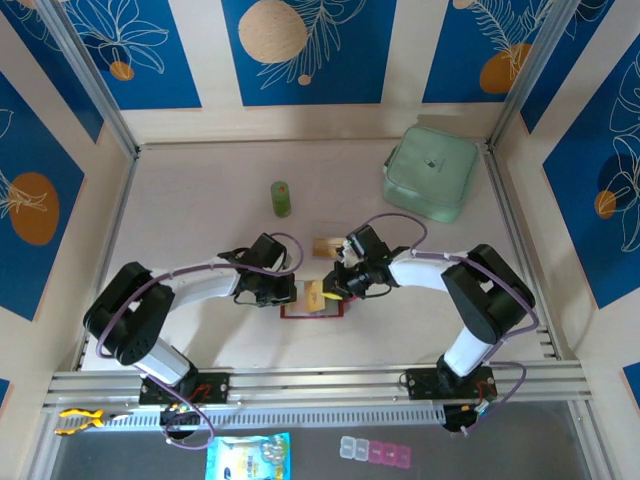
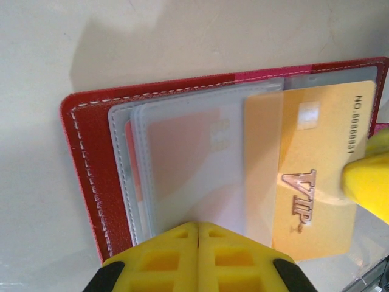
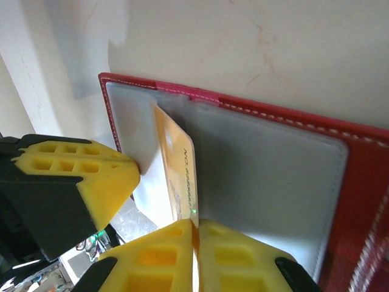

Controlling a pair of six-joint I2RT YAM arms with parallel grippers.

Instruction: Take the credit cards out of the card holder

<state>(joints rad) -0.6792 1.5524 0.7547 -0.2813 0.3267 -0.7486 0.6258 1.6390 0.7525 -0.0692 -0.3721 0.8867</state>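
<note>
We judge credit card (image 3: 176,158) thin, stiff, slick; right gripper (image 3: 194,230) pinches its edge; left gripper (image 2: 197,230) clamps card holder (image 2: 91,176) pocket.

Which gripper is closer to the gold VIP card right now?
Right. The right gripper pinches an edge of the gold VIP card; the left gripper sits beside it, on the clear pockets of the card holder.

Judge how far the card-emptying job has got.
Done: the wallet lies open and one card lies on the table beyond it. In hand: the right tool, shut on the gold card, has it partway out; the left tool is closed at the pockets' edge. Left: a pink card sits pocketed.
</note>
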